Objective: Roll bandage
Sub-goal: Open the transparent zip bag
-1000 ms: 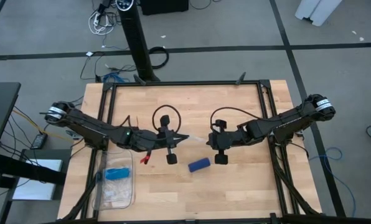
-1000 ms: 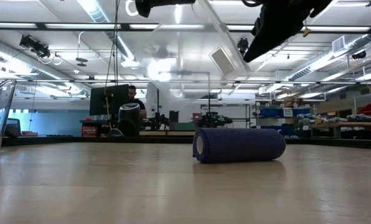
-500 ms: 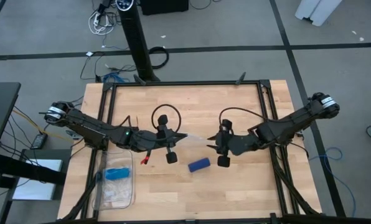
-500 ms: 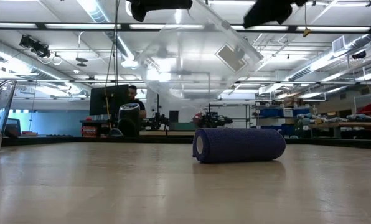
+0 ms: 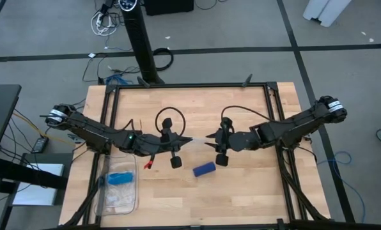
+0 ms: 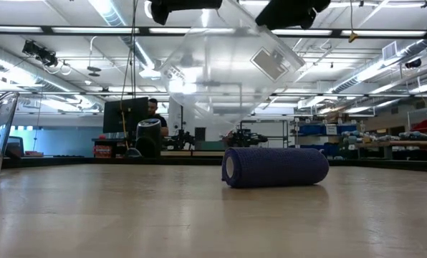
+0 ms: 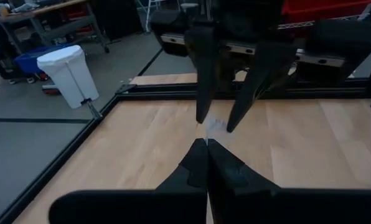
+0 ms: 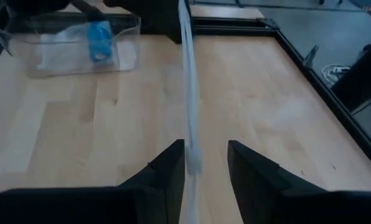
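Observation:
The bandage [image 5: 204,168] is a compact navy-blue roll lying on its side on the wooden table, near the middle; it also shows in the low view [image 6: 274,167]. No gripper touches it. Above it, my left gripper [image 5: 189,139] is shut on a clear plastic bag [image 5: 199,138], which hangs in the air in the low view [image 6: 228,72]. My right gripper [image 5: 208,139] is open and faces the left one. Its fingers [image 8: 173,167] stand on either side of the bag's edge [image 8: 188,87]. My left gripper pinches the bag's near edge [image 7: 210,127] between its two shut fingers, coming level from the table's left. The bag is lifted clear of the table and hangs below the fingers. My right gripper's open fingers flank the bag's edge; I cannot tell whether they touch it.
A clear plastic bin [image 5: 137,185] stands at the table's near left, holding a light-blue item [image 5: 119,178] and clear bags; it also shows in the right wrist view [image 8: 79,43]. Black frame rails run along the table's edges. A person sits in the room beyond the table [image 6: 150,107].
My right gripper has gone toward the table's left and far edge, up to the left gripper, and now has the bag's edge between its open fingers. The bag has swung and hangs broader in the low view. The bandage roll has not moved.

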Robot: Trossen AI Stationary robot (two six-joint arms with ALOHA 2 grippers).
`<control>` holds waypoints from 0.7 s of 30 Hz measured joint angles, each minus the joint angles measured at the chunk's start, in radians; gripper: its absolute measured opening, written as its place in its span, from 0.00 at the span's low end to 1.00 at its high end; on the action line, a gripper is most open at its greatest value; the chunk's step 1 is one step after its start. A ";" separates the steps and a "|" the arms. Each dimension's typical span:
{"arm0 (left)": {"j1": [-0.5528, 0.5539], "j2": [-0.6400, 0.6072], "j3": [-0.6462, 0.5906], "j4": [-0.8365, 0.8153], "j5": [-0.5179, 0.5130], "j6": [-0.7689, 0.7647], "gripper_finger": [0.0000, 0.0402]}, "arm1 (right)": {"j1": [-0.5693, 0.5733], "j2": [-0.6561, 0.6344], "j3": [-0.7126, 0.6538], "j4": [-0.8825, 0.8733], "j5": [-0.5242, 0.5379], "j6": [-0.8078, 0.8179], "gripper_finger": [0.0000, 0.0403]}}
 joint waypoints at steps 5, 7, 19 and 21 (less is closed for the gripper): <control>0.000 0.000 0.000 0.008 0.001 0.002 0.00 | -0.005 0.014 0.000 -0.007 -0.015 -0.008 0.23; 0.000 0.000 0.000 0.016 0.001 0.005 0.00 | -0.007 0.023 0.000 -0.007 -0.016 -0.010 0.17; 0.000 0.002 0.000 0.011 -0.011 0.027 0.00 | 0.015 0.023 0.000 -0.026 -0.004 -0.006 0.07; 0.000 0.002 0.000 0.008 -0.014 0.031 0.00 | 0.017 0.022 0.001 -0.039 -0.001 0.004 0.05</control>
